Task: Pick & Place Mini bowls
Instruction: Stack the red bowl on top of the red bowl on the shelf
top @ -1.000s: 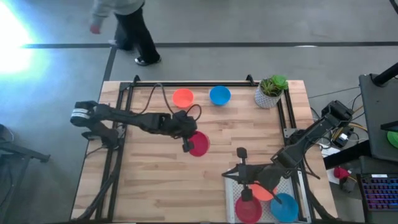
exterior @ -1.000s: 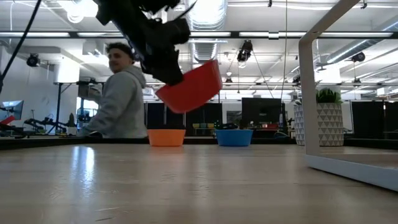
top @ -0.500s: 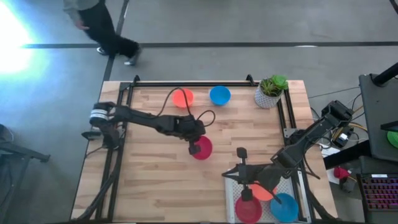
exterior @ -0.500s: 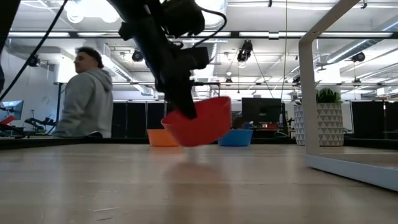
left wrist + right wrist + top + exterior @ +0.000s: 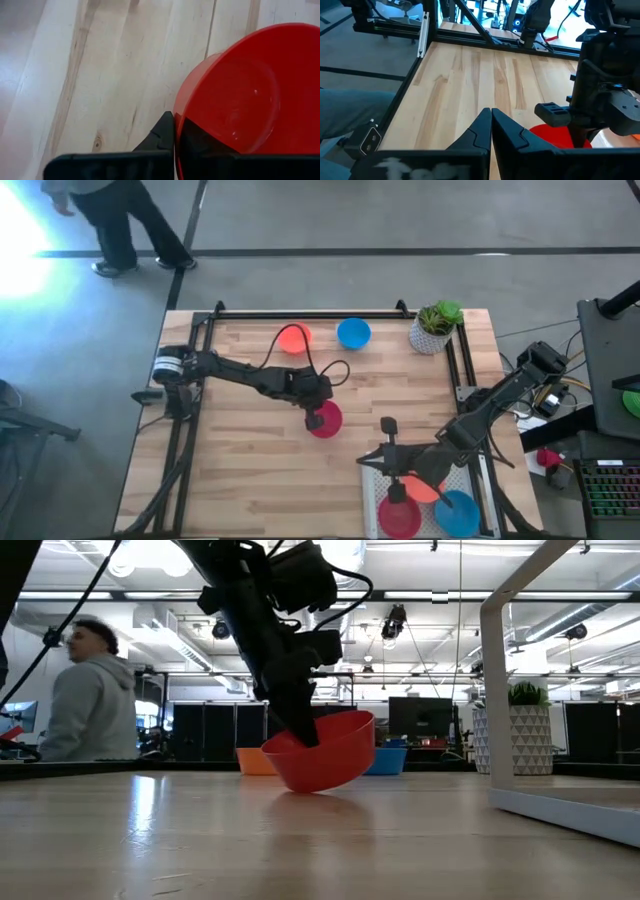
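Note:
My left gripper (image 5: 313, 408) is shut on a red mini bowl (image 5: 324, 419) at the middle of the table; the bowl also shows in the low view (image 5: 325, 755). An orange bowl (image 5: 293, 337) and a blue bowl (image 5: 353, 333) stand on their bases near the far edge. Red (image 5: 400, 516), orange (image 5: 427, 489) and blue (image 5: 458, 514) bowls sit in a white tray (image 5: 372, 470) at the near right. My right gripper (image 5: 491, 111) is shut and empty above that tray (image 5: 398, 480). My left gripper pinches the red bowl's rim (image 5: 176, 112), one finger (image 5: 162, 134) outside the wall and one (image 5: 200, 142) inside. The fingers slant down from above on the bowl's left side. The bowl is tilted, its underside (image 5: 312, 786) down at the table top.
A white pot with a green plant (image 5: 433, 328) stands at the far right corner. A black frame (image 5: 300, 313) runs along the far and side edges. A person (image 5: 85, 700) walks beyond the far edge.
My left gripper has gone down and a little toward the table's right edge with the red bowl. The bowl was lifted clear and tilted; now its underside is down at the table top. The person behind the table has walked toward the left.

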Controlling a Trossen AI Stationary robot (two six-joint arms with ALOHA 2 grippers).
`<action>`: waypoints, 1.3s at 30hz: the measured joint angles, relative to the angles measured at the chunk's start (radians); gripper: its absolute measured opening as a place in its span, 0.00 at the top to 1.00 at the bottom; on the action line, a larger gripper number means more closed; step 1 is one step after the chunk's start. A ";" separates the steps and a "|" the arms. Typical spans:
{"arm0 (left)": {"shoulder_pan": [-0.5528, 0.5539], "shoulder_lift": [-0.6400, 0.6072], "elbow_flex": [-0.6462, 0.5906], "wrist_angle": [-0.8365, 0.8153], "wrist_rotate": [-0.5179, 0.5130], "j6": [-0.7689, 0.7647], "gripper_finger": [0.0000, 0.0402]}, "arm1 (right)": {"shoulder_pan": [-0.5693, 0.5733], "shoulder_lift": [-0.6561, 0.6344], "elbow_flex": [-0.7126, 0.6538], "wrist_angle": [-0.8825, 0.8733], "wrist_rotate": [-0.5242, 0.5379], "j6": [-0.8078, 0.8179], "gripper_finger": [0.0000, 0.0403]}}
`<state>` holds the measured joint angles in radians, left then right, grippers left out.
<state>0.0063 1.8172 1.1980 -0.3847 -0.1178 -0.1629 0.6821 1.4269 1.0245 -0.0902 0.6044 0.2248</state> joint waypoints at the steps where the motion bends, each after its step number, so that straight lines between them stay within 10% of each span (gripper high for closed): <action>1: 0.000 0.000 0.000 0.000 0.000 0.002 0.98 | 0.000 0.000 0.000 0.000 0.000 0.000 0.98; 39: 0.009 -0.018 0.152 -0.137 -0.015 0.111 0.81 | 0.000 0.000 0.000 0.001 0.000 0.003 0.98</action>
<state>0.0154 1.7995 1.3499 -0.5222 -0.1324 -0.0517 0.6816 1.4269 1.0245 -0.0895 0.6044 0.2280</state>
